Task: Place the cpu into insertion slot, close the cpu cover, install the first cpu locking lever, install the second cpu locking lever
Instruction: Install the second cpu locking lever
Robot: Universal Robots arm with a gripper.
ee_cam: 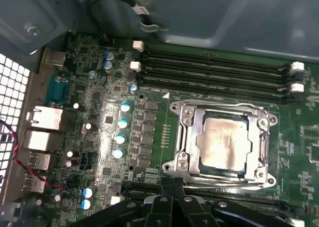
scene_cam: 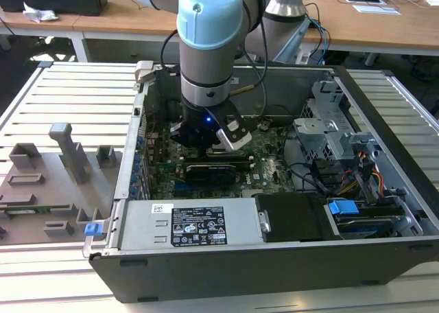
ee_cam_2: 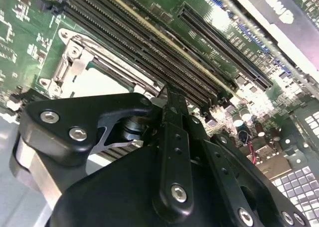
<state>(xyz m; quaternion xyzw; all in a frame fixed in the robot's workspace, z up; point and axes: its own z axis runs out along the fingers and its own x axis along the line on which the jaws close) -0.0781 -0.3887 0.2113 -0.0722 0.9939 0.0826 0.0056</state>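
Note:
In the first wrist view the cpu (ee_cam: pixel 222 137) lies with its silver-grey top up inside the insertion slot (ee_cam: pixel 180 163). The cpu cover (ee_cam: pixel 192 137) rests flat around the chip as a metal frame. Thin wire levers run along the socket's edges; whether they are hooked I cannot tell. My gripper (ee_cam: pixel 172 183) has its fingertips pressed together with nothing between them, above the board just beside the socket's edge. In the second wrist view the black gripper (ee_cam_2: pixel 171 100) points at the long black slots next to the insertion slot (ee_cam_2: pixel 67 67). From outside, the gripper (scene_cam: pixel 204 145) hangs low inside the open computer case.
Long black memory slots (ee_cam: pixel 214 70) run beside the socket. The case wall (scene_cam: pixel 288 86), a power supply (scene_cam: pixel 195 227), a drive cage (scene_cam: pixel 336 131) and cables (scene_cam: pixel 357 176) surround the board. A grey fixture plate (scene_cam: pixel 55 182) lies at the exterior view's left.

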